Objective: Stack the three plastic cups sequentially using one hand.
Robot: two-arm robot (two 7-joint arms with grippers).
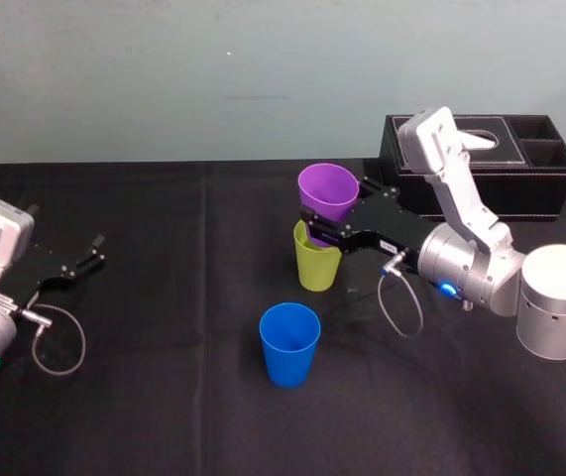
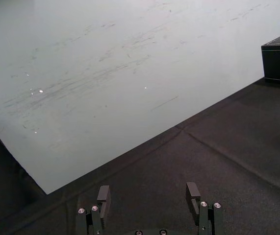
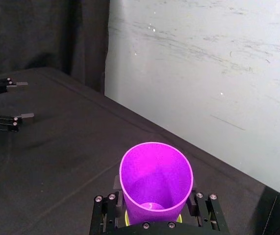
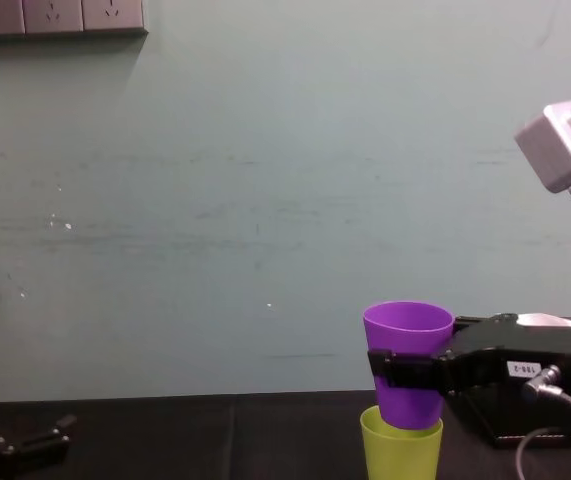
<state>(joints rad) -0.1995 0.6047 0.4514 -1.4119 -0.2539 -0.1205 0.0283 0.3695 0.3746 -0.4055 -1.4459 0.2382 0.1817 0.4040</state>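
Nearest, the blue cup [image 1: 289, 343] stands upright at 7 o'clock from the yellow-green cup [image 1: 317, 266]. The right gripper [image 1: 318, 224] clamps the purple cup [image 1: 326, 195] near upright at 12 o'clock above it, base seemingly just inside the rim. The left gripper [image 1: 92, 250] rests open at far 9 o'clock.
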